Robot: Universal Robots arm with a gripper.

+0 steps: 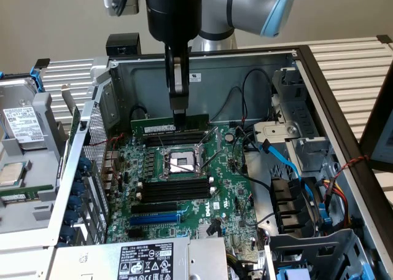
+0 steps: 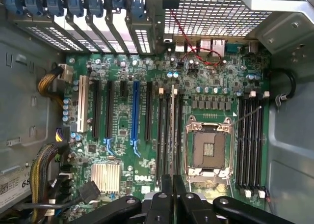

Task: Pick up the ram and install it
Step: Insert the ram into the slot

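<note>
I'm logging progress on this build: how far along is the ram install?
Done: the ram is off wherever it lay and is held in the air above the near black memory slots beside the CPU socket. In hand: the claw is shut on its top edge. Left: the ram is not yet seated, and the claw has not let go.

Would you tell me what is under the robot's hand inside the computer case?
The hand grips the long thin green ram stick in the air above the black memory slots; its lower edge is in view.
</note>
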